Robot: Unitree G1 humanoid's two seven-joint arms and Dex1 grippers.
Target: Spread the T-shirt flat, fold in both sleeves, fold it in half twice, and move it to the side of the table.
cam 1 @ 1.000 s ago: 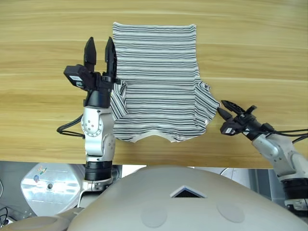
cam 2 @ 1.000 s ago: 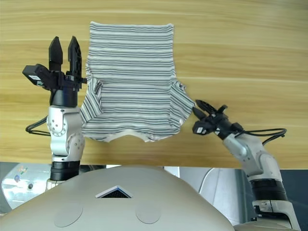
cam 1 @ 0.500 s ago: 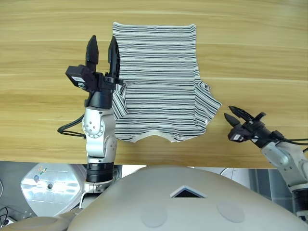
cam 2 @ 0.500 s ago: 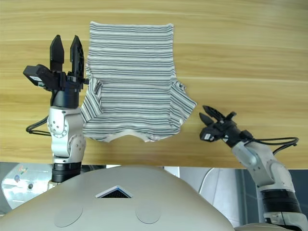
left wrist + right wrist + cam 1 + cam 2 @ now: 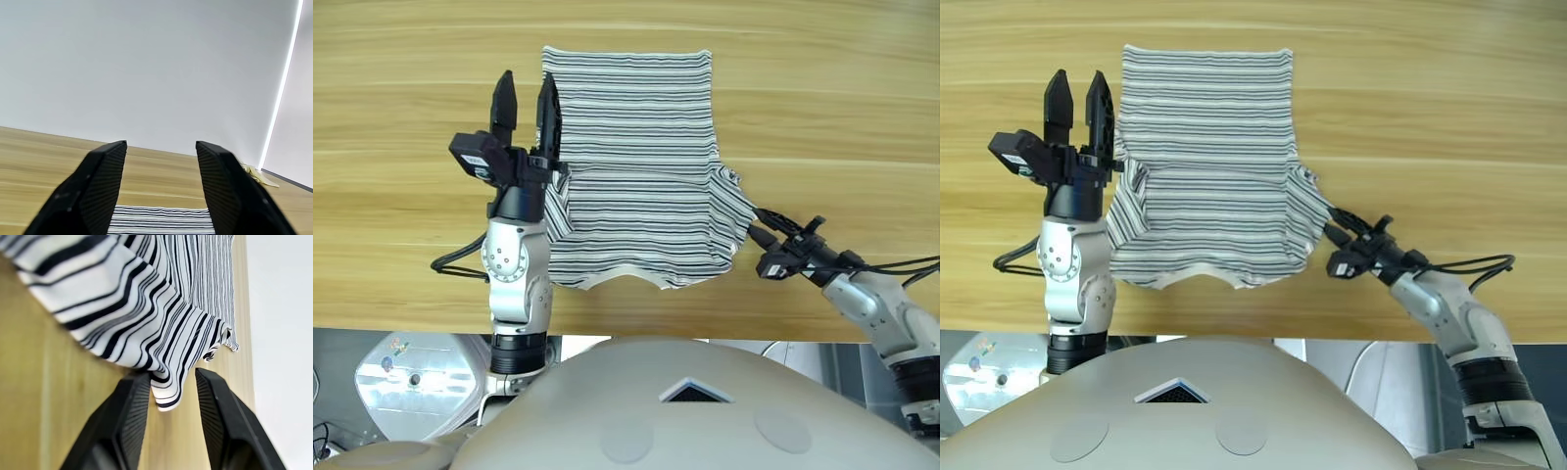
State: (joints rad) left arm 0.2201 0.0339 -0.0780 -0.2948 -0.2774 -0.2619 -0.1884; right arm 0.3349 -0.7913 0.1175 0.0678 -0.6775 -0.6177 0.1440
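The wooden table point(image 5: 822, 88) runs across the whole scene. The striped T-shirt point(image 5: 636, 166) lies on it near the middle, towards the near edge. Its straight hem points to 12 o'clock and its curved neckline to 6 o'clock, close to the table's near edge. The body of the shirt lies mostly flat.

The left sleeve point(image 5: 558, 201), at the shirt's 8 o'clock, is bunched and wrinkled against the body. The right sleeve point(image 5: 736, 211) juts out towards 4 o'clock and ends in a point.

The left gripper point(image 5: 526, 83) stands on its upright arm at the shirt's 9 o'clock edge. Its fingers point(image 5: 100, 191) point towards 12 o'clock and are spread apart with nothing between them. From the head views they overlap the shirt's left border, but they are well above the cloth and do not touch it. Between them, the left wrist view shows the shirt's far striped edge, the table and a pale wall.

The right gripper point(image 5: 756, 223) sits low over the table at the shirt's 4 o'clock, aimed towards 10 o'clock at the right sleeve. Its fingers point(image 5: 129, 406) are apart. In the right wrist view the sleeve's pointed tip hangs in the gap between them, and they are not pressed onto it.
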